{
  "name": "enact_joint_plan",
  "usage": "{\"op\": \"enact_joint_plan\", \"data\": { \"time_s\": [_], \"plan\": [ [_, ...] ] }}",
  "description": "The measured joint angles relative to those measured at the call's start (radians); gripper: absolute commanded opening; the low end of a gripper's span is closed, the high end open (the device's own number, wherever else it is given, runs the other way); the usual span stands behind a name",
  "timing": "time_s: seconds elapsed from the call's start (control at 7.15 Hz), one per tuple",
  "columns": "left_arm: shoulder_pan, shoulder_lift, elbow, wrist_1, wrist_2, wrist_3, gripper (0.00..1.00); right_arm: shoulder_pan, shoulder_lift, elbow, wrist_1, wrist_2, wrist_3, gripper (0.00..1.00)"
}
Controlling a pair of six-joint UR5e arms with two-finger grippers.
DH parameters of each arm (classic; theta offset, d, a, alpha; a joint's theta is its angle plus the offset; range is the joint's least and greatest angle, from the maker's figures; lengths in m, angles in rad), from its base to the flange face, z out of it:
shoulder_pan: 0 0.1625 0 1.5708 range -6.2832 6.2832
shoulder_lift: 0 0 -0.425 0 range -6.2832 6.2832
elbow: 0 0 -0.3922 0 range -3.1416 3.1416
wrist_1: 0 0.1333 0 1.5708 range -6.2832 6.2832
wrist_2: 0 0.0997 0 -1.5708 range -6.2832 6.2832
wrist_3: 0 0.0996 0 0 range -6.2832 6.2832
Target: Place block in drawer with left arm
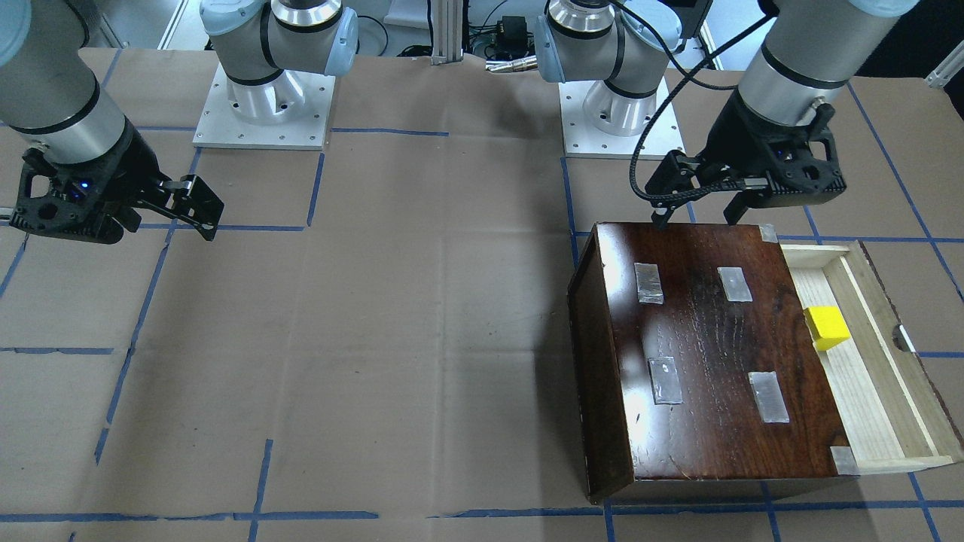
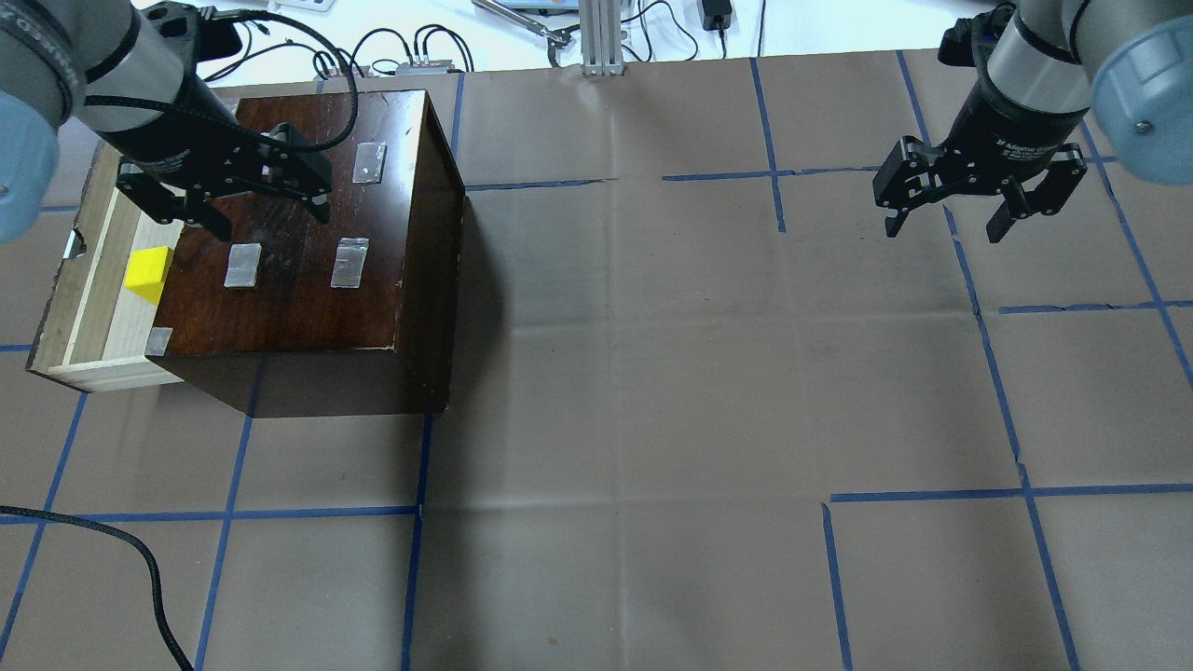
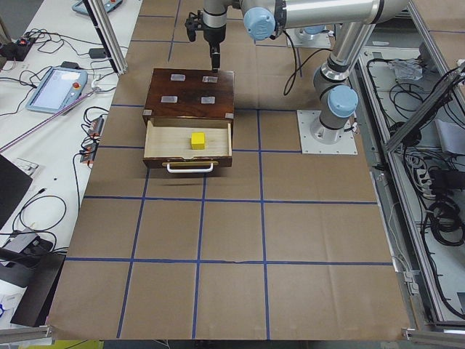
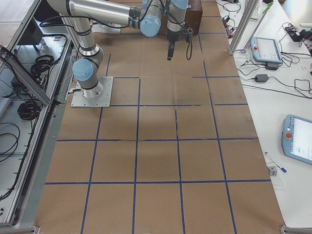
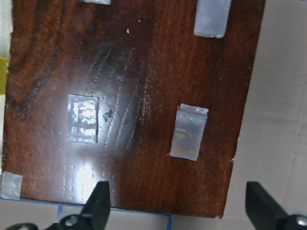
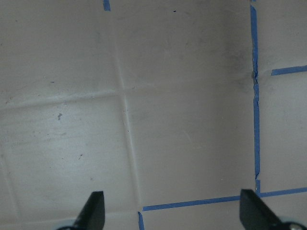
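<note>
The yellow block lies in the open drawer, which is pulled out of the dark-brown cabinet. The block sits near the middle of the pale tray, close to the cabinet's edge. My left gripper is open and empty. It hovers above the cabinet's taped top, near the edge on the robot's side, apart from the block. The left wrist view shows its spread fingertips over the top. My right gripper is open and empty, far off over bare table.
Brown paper with blue tape lines covers the table. The drawer's front has a white handle. A black cable hangs from my left arm. Cables and devices lie beyond the table's far edge.
</note>
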Motion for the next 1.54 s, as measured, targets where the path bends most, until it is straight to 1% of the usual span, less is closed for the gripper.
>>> {"op": "enact_joint_plan", "data": {
  "time_s": [0.28,0.56,1.54],
  "plan": [
    [-0.057,-0.002,-0.017,-0.001,0.029,-0.05,0.98,0.0,0.0,0.0,0.0,0.0,0.0,1.0],
    [-0.084,-0.005,-0.022,0.003,0.038,-0.085,0.98,0.0,0.0,0.0,0.0,0.0,0.0,1.0],
    [-0.1,-0.013,-0.023,0.008,0.042,-0.098,0.98,0.0,0.0,0.0,0.0,0.0,0.0,1.0]
  ]
}}
